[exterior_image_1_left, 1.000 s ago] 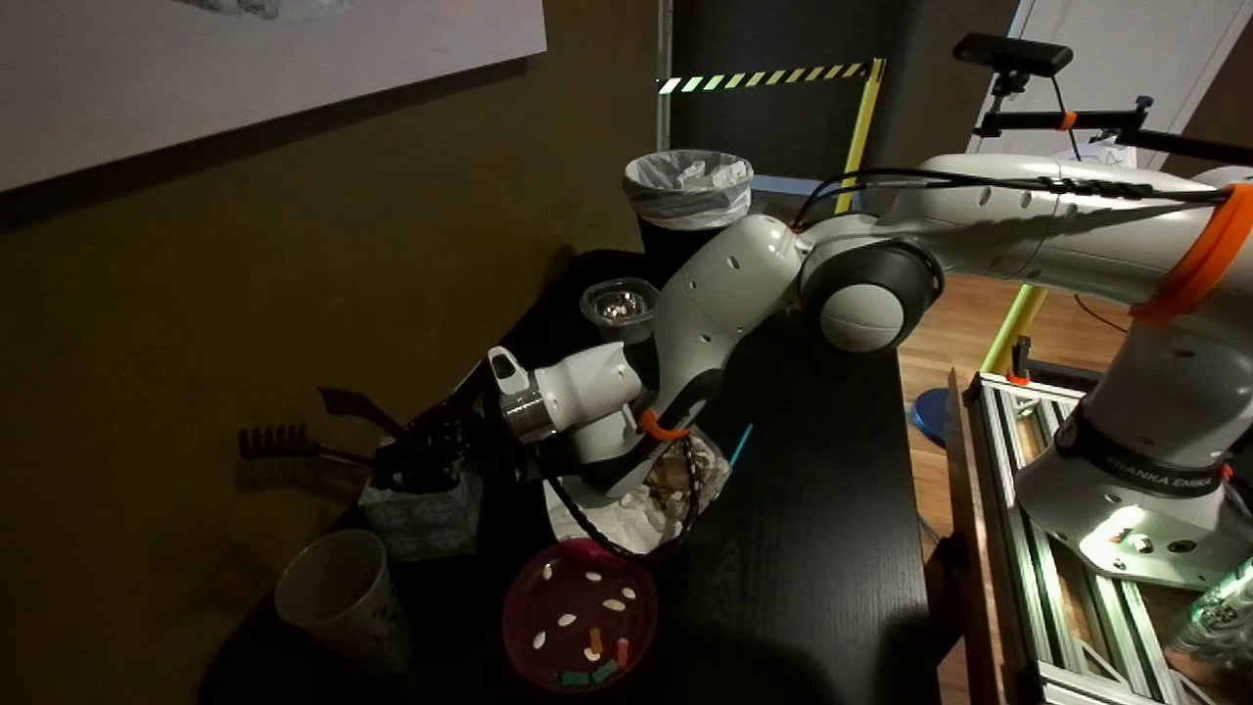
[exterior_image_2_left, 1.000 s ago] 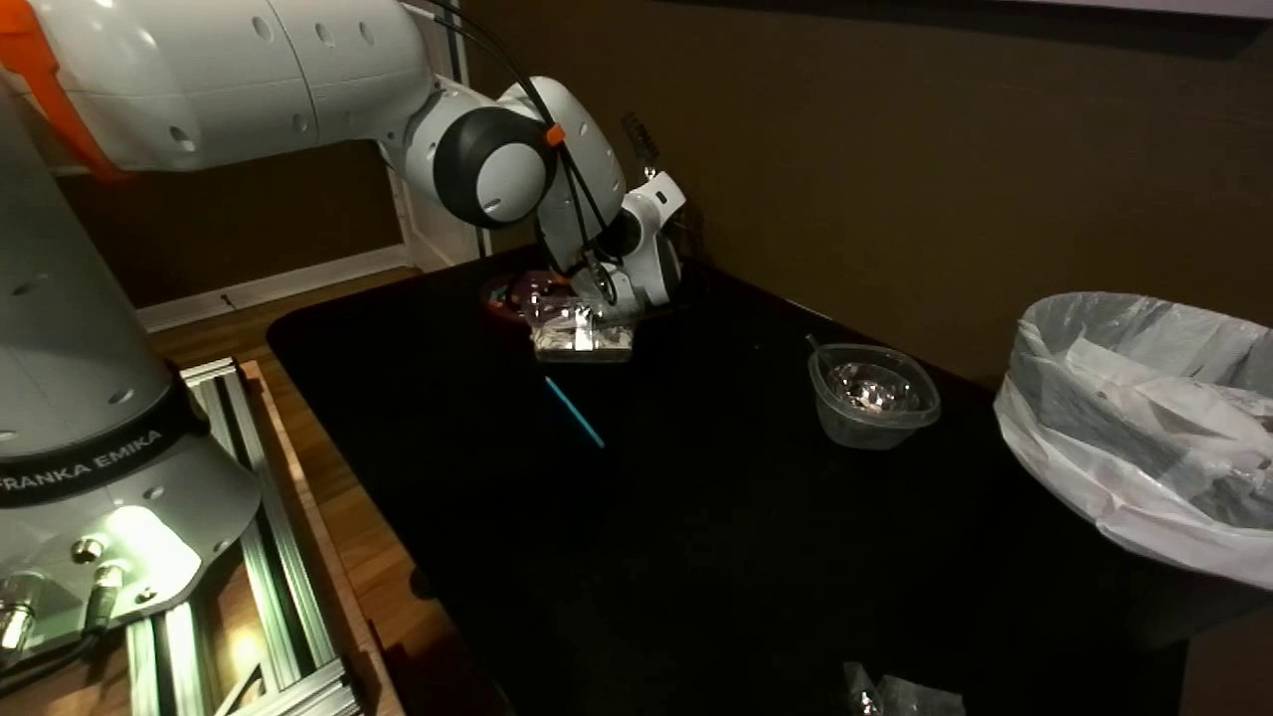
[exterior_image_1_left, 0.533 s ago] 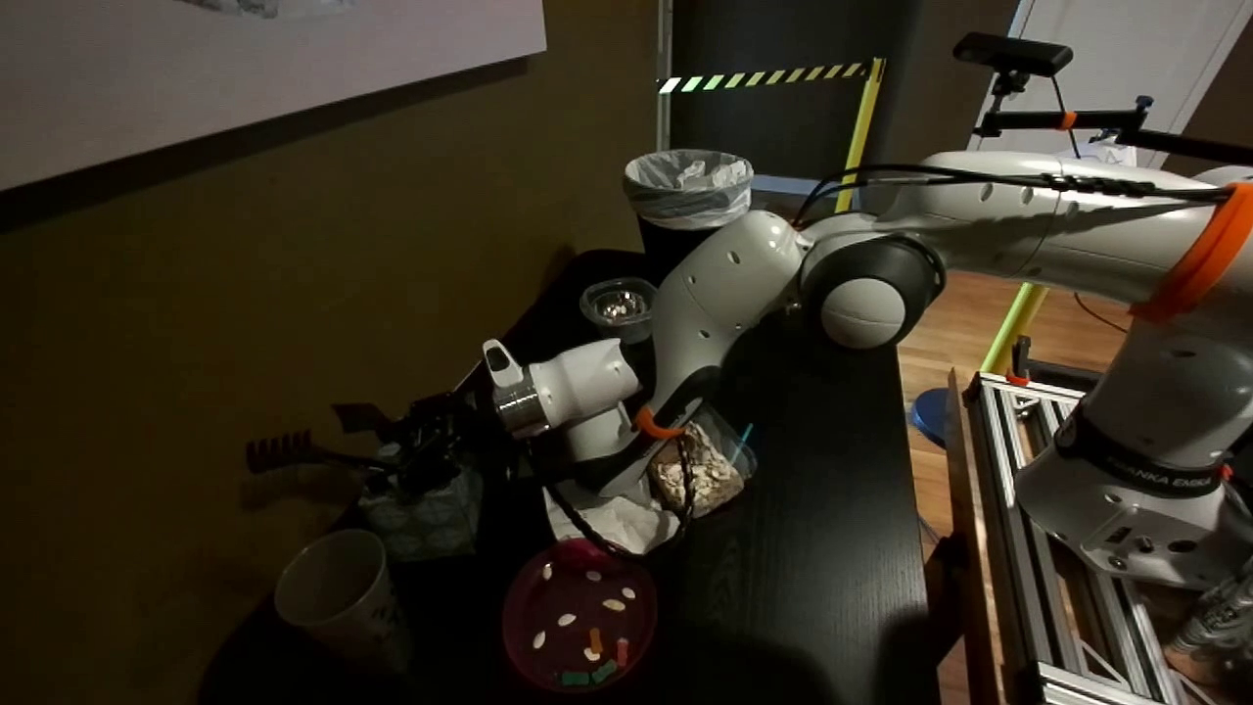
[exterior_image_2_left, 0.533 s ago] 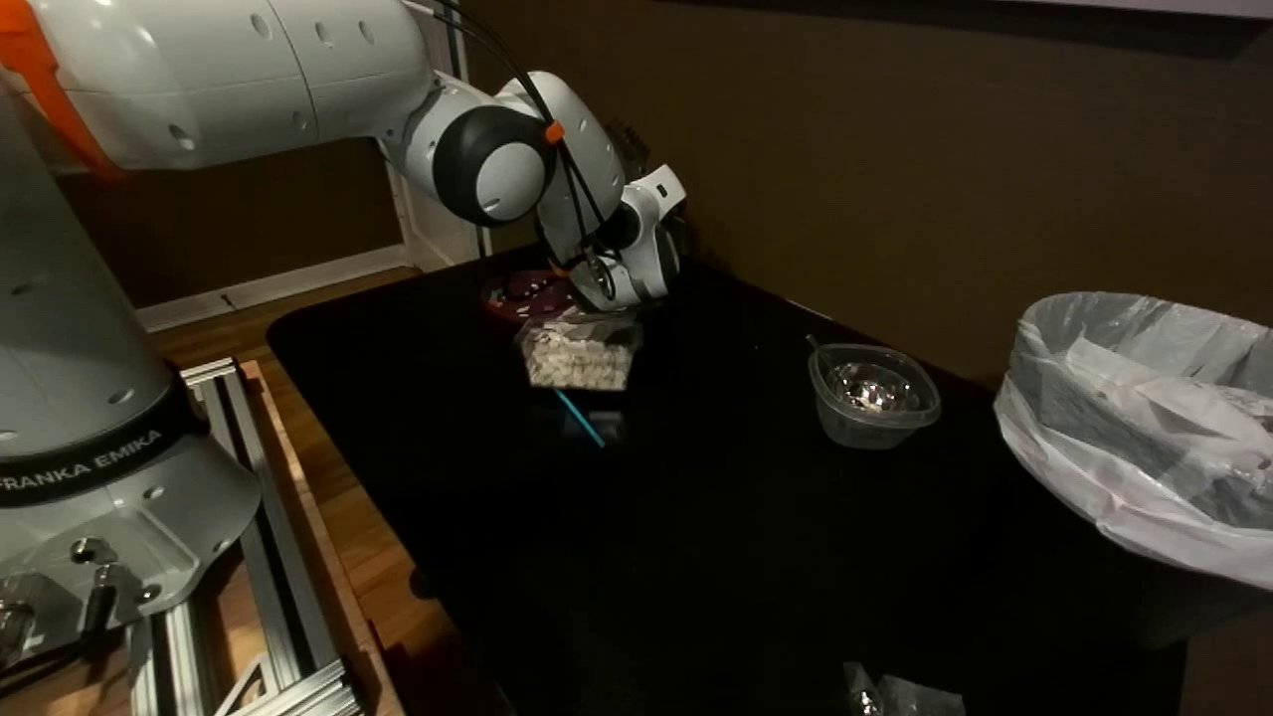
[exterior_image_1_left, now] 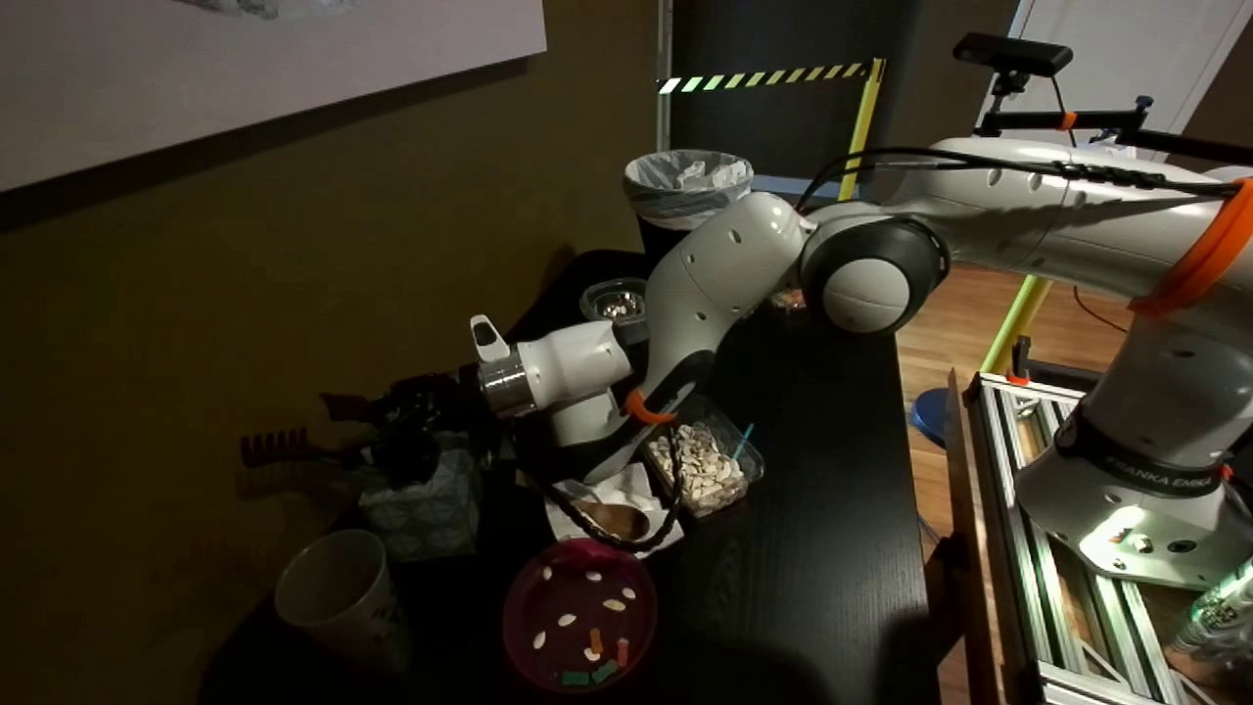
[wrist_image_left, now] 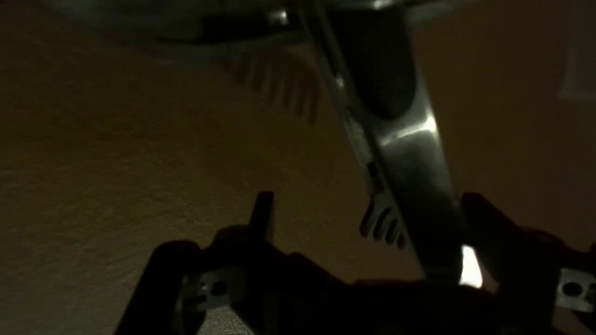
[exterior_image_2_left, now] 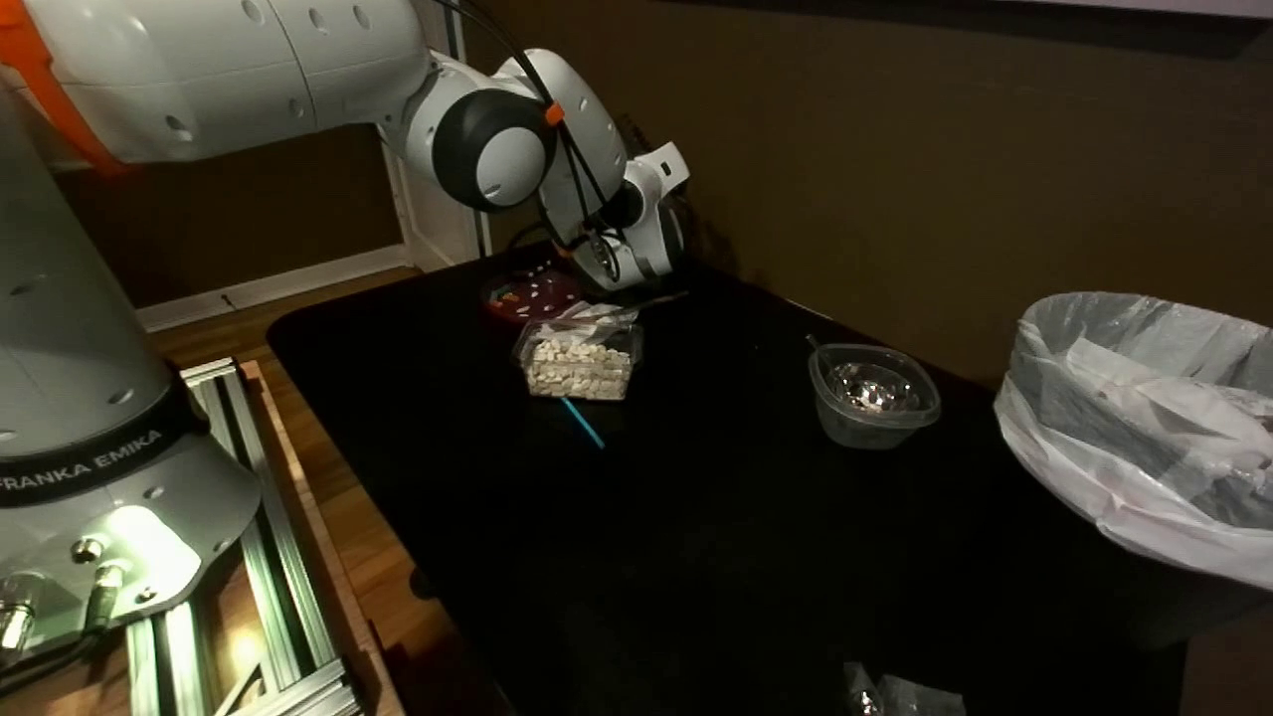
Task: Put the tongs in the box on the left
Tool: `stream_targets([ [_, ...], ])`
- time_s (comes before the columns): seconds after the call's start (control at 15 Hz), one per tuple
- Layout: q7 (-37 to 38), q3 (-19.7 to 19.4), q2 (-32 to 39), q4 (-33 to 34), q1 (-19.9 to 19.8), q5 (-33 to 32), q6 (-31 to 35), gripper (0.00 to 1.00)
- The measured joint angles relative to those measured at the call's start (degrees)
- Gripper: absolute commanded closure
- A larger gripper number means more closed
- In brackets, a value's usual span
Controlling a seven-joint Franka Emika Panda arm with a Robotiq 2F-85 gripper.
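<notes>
Gripper (wrist_image_left: 368, 194): your jaws stand wide apart; nothing looks pinched between them.
Tongs (wrist_image_left: 414, 158): they pass through the gap, not midway but right beside the finger (wrist_image_left: 482, 216) on the right-hand side of the wrist view; whether metal touches it, you can't tell.
Long axis: it slants through that view from the top edge down toward the lower right.
Box (exterior_image_1_left: 421, 519): your gripper is at its top in an exterior view and hides whether the tongs sit inside or only lie over it.
Toothed end (exterior_image_1_left: 274, 447): it juts out past the box, near the wall (exterior_image_1_left: 245, 245).
Release: probably the step in hand, close to the task's finish.
Wall: it bounds you ahead; pressing on would likely push the toothed end into it.
Cup (exterior_image_1_left: 367, 627): it stands just beside the box, with the plate (exterior_image_1_left: 524, 612) near too, so a low sideways swing looks risky.
Table (exterior_image_1_left: 773, 587): your better room is likely up and back over it, toward the base (exterior_image_1_left: 1126, 480).
Near finger: ease it off the tongs first, or it may drag them along; if they aren't in, you'd need to grip again.
</notes>
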Motion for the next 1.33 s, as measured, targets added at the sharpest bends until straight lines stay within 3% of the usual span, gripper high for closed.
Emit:
stream_targets([
  [0.6, 15.2, -0.5, -8.2, -4.1, -2.7, -15.1, 5.7, 0.0],
  [0.93, 23.1, -1.6, -13.0, -6.7, -4.4, -22.1, 17.3, 0.0],
  [1.0, 24.2, 0.3, -13.8, -6.8, -5.6, -25.4, 17.7, 0.0],
  [1.33, 26.0, 17.8, -16.5, -8.2, -15.3, -45.2, 16.9, 0.0],
])
